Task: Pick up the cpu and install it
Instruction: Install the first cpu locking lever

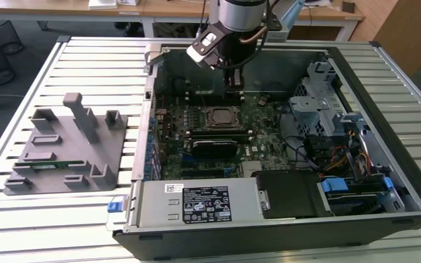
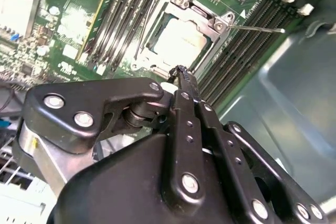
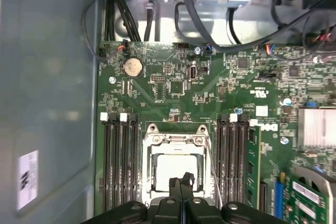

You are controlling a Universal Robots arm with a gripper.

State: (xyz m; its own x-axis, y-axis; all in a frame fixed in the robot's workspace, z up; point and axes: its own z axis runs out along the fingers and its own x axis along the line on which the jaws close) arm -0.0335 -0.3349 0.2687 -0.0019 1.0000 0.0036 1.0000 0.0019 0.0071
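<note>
Black case front edge and the labelled silver power supply [image 1: 203,204] sit nearest in the exterior view. Behind them is the open black tower case [image 1: 408,186] with the green motherboard [image 1: 262,143] exposed. Grey plastic fixture block [image 1: 68,145] is on the slatted table [image 1: 20,219] at the exterior view's left, with a thin green memory stick [image 1: 46,164] lying in it. Arm hangs over the far end of the board, gripper [image 1: 234,83] pointing down just beyond the metal-framed socket [image 1: 221,116].

Second wrist view: black linkage gripper [image 2: 181,72], fingers pressed together at the tip, nothing visible between them. Pale silver-white square cpu [image 2: 178,41] sits inside the socket frame [image 2: 152,27], just past the fingertip. Thin load lever wire [image 2: 257,27] sticks out to the side, so the frame doesn't look latched.

First wrist view: closed fingertips [image 3: 178,183] over the near edge of the cpu [image 3: 170,169], which lies flat in the socket. Black memory slots [image 3: 121,161] flank it on both sides.

Risks, my read: if the chip isn't fully keyed in, any push from the closed tip could skew it and bend pins. A sideways drift could catch the lever wire or slot latches. Contact or a small gap at the tip: can't tell.
</note>
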